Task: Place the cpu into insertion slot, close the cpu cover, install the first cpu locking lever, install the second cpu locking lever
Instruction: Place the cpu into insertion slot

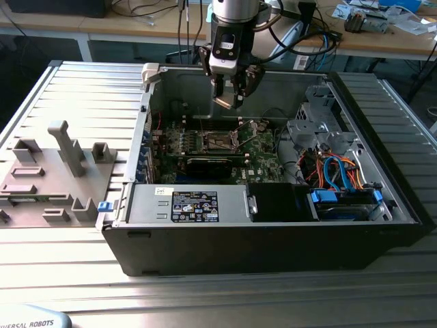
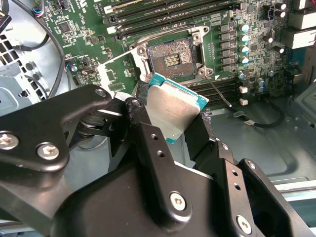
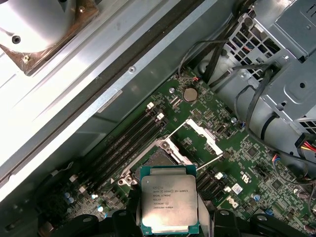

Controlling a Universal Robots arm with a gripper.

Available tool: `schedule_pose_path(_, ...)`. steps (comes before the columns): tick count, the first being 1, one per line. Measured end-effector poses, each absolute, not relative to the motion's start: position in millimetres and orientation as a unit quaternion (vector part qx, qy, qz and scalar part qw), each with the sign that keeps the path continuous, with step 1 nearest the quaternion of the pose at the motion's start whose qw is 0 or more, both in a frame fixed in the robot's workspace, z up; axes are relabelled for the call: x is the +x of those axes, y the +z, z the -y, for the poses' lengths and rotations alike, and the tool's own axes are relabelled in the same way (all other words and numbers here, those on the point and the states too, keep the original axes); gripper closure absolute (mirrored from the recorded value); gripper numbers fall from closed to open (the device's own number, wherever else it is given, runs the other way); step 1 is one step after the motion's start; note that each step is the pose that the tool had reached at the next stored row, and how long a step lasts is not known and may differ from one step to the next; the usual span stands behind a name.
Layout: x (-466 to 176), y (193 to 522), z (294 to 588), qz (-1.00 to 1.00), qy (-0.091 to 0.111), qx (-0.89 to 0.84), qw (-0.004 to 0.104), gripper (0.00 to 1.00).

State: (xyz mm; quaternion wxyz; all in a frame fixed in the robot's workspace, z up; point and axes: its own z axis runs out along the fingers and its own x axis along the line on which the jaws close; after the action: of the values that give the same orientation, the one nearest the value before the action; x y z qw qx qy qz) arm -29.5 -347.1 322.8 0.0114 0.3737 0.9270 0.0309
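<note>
My gripper [image 1: 229, 101] hangs inside the open computer case, above the green motherboard [image 1: 263, 154]. It is shut on the cpu [image 2: 173, 111], a flat square chip with a silver top and a green edge, held by two opposite sides between black fingers [image 2: 148, 133]. In the first wrist view the cpu [image 3: 168, 202] hovers just short of the insertion slot [image 3: 155, 159]. The insertion slot [image 2: 172, 57] lies bare, its dark centre showing. The cpu cover [image 3: 201, 134] stands swung open beside it. A thin locking lever [image 2: 217, 92] sticks up off the board.
Memory slots [image 2: 163, 15] run alongside the socket. A black expansion card [image 1: 212, 164] and the power supply [image 1: 191, 205] lie nearer the case front. A drive cage with coloured cables [image 1: 341, 171] fills the exterior view's right. A grey fixture tray [image 1: 54, 171] sits outside.
</note>
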Motion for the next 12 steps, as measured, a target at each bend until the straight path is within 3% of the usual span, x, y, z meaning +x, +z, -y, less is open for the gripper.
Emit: schedule_pose_path(12, -29.5, 321.8, 347.1, -0.926, 0.03, 0.376, 0.012, 0.46)
